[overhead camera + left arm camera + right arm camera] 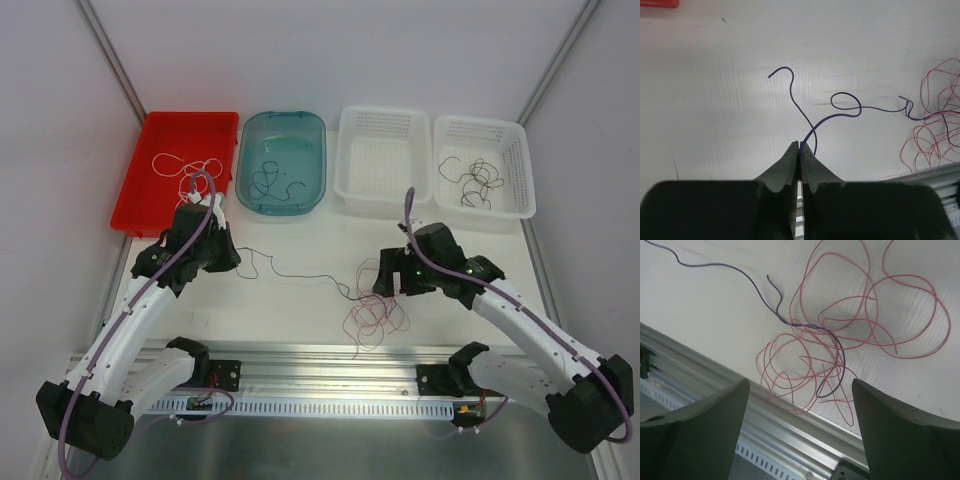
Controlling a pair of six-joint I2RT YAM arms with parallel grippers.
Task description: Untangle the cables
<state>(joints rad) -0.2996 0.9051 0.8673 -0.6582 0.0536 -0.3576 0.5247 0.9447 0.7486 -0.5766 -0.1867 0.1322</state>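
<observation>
white table (290, 312) bears pink cables (825, 340); left hand (800, 146) clenched on purple strand (840, 115); right hand (800, 385) released

free: table (290, 318) left-centre | obstacles: dark cable (300, 275) across middle, pink cables (378, 315) right, bins (385, 205) behind

Row: red tray (205, 135), teal tub (300, 140), white basket (385, 160), second white basket (482, 132).

The pink-red cables (375, 312) lie in a loose, looping clump on the worktop (300, 310), close to its near edge. One dark purple strand (300, 275) threads through the clump and runs left in waves, pinched partway along in the left hand (800, 148).
</observation>
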